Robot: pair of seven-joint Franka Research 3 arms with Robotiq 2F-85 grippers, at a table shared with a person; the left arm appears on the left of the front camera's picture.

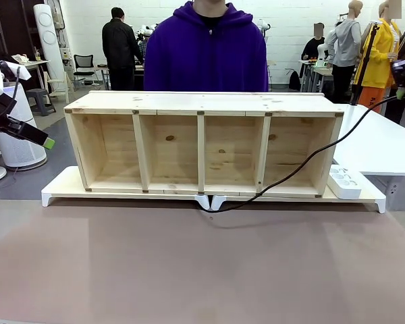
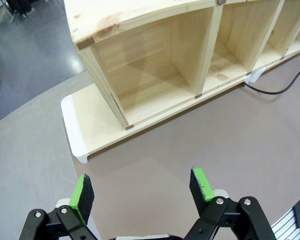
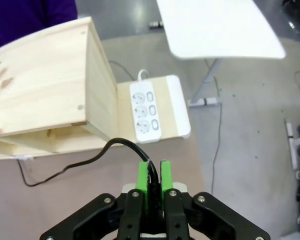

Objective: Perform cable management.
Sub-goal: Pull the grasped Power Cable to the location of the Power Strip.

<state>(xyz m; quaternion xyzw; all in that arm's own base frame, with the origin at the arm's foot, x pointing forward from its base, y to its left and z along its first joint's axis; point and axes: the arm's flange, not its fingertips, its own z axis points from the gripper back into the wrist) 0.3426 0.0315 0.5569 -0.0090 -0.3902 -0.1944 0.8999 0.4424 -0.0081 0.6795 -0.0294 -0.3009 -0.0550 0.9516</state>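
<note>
The cable is a thin black cord. It runs from under the front middle of the wooden shelf, rises to the right and ends at my right gripper near the picture's right edge. In the right wrist view the right gripper is shut on the cable, which curves away left past the shelf's end. My left gripper hovers off the table's left side. It is open with nothing between its green pads, facing the shelf's left compartment. The cable's plug is hidden.
A white power strip lies on the wooden base board right of the shelf. A person in a purple hoodie stands behind the shelf. A white table sits to the right. Brown tabletop lies in front.
</note>
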